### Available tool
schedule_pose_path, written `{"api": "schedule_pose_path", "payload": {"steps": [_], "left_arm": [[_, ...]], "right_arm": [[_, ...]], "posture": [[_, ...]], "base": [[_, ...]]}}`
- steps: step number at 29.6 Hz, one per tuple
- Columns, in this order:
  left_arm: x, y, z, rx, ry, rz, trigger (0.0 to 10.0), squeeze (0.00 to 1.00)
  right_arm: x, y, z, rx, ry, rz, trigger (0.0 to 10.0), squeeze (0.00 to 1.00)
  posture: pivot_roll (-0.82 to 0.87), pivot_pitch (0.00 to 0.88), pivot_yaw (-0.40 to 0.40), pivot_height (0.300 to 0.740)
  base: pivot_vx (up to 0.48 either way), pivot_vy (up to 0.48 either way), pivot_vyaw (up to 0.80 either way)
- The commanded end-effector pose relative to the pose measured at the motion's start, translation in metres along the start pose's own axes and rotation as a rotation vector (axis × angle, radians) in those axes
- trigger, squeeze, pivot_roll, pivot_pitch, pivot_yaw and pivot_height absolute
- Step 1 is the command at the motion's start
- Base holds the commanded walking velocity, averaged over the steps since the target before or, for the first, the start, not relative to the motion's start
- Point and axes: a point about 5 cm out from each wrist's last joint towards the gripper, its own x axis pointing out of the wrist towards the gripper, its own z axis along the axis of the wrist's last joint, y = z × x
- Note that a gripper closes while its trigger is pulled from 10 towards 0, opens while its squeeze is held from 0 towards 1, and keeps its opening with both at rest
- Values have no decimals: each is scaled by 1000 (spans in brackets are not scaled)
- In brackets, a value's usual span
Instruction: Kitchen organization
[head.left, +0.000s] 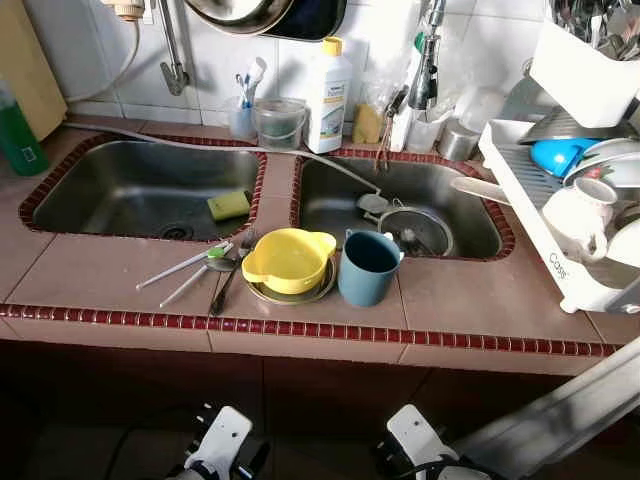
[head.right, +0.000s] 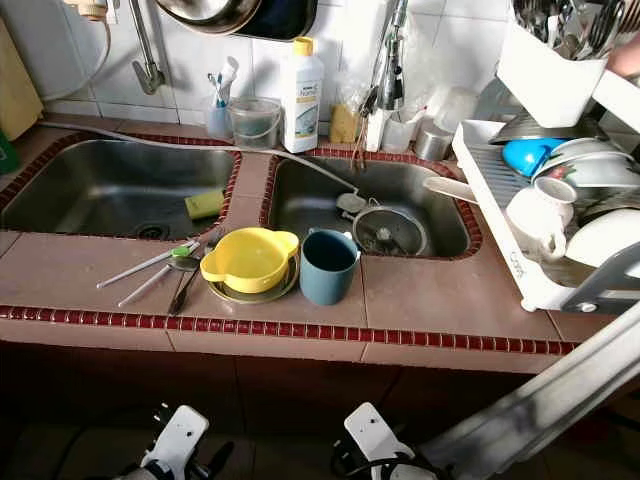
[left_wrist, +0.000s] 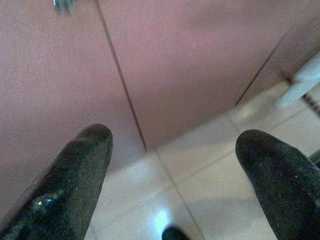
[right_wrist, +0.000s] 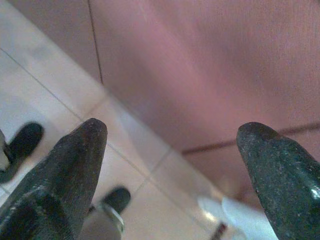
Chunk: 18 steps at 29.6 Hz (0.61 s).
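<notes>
Left hand (left_wrist: 172, 170) and right hand (right_wrist: 172, 165) hanging low before the reddish cabinet front (left_wrist: 190, 65) over the pale floor tiles (left_wrist: 210, 200), fingers of each spread wide, holding nothing. Above, on the near strip of the tiled tabletop (head.left: 470, 300), between the two sinks: yellow bowl (head.left: 288, 260) sitting on a metal plate (head.left: 300, 293), blue cup (head.left: 368, 266) just right of it, loose utensils (head.left: 195, 268) just left. Farther off: yellow sponge (head.left: 229, 204) in the left sink (head.left: 120, 190), strainer (head.left: 415, 230) in the right sink (head.left: 330, 195), white bottle (head.left: 328, 96) at the far wall, white dish rack (head.left: 560, 220) with crockery at right.
</notes>
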Motion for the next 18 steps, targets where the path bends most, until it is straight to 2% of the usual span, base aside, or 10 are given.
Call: {"api": "schedule_pose_path", "payload": {"steps": [1,5,10,13,18], "left_arm": [[-2,-2,1,-2,-30,-21,10000,0],[-10,-1,6,31,-116,-97,10000,0],[-15,3,12,84,-168,-140,10000,0],[-17,1,27,141,-255,-217,10000,0],[-16,-4,46,179,-331,-277,10000,0]], "right_arm": [[-1,-3,3,-1,-37,7,10000,0],[-5,-8,10,-11,-119,57,10000,0],[-8,-8,15,-42,-172,128,10000,0],[-9,-6,27,-64,-247,214,10000,0],[-9,-1,46,-66,-334,308,10000,0]], "posture": [[-42,0,-57,740],[-39,25,-60,740],[-44,79,-55,740],[-44,103,-53,740],[-44,130,-54,740]], "base": [[0,0,0],[0,0,0],[0,0,0],[0,0,0],[0,0,0]]}}
